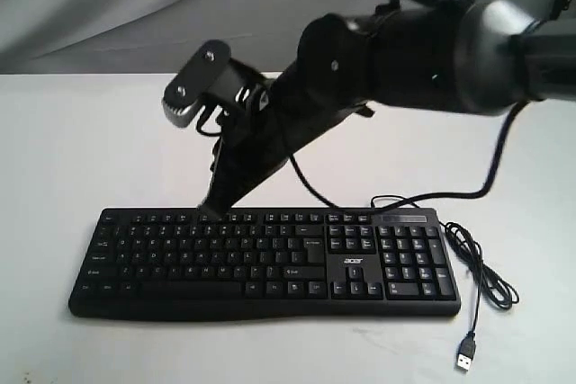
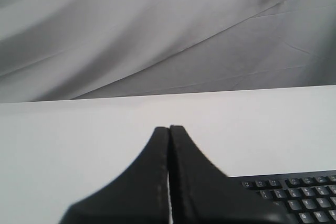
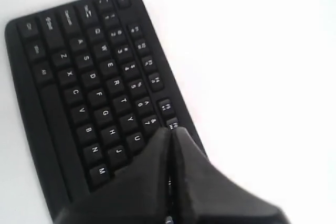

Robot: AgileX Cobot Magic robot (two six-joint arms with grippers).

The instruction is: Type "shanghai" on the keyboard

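The black keyboard with white legends lies along the front of the white table, also seen in the left wrist view and the right wrist view. My right gripper reaches across from the right and is shut with nothing in it. Its tip is over the back rows, just past the 7 and U keys by a function key. I cannot tell whether it touches a key. My left gripper is shut and empty, over bare table beside a keyboard corner. It does not show in the exterior view.
The keyboard's black USB cable loops on the table to the right, ending in a loose plug near the front edge. A grey cloth backdrop hangs behind the table. The right arm's bulk spans above the keyboard's middle.
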